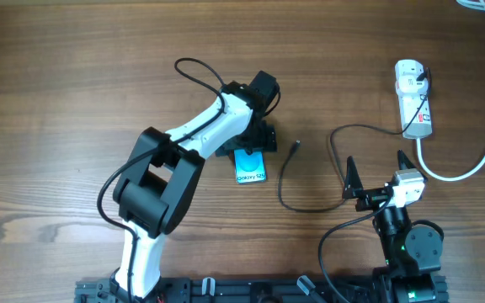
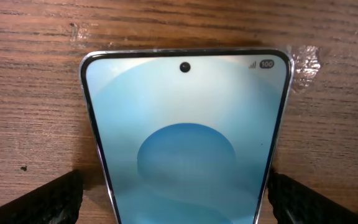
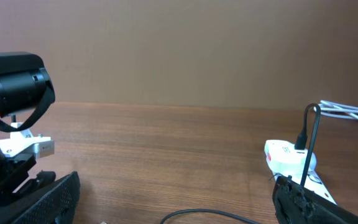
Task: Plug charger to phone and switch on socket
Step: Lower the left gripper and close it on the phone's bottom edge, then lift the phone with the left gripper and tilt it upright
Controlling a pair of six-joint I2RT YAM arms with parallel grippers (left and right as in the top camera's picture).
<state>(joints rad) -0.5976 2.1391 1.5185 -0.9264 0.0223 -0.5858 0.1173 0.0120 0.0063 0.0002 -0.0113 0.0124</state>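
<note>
The phone (image 1: 250,166) lies flat on the table, cyan-blue screen up, with "Galaxy S25" at its near edge. My left gripper (image 1: 252,145) is open and low over the phone's far end. In the left wrist view its fingers (image 2: 176,200) straddle the phone (image 2: 185,124) with a small gap on each side. The charger's black cable (image 1: 286,198) loops across the table; its connector tip (image 1: 296,147) lies loose to the right of the phone. Its black plug (image 1: 423,77) sits in the white socket (image 1: 413,105). My right gripper (image 1: 375,175) is open and empty, near the cable loop.
The socket's thick white cord (image 1: 470,172) curves off along the right edge. In the right wrist view the socket (image 3: 288,155) stands at right with the cable (image 3: 312,127) rising from it, and the left arm's wrist (image 3: 14,87) is at left.
</note>
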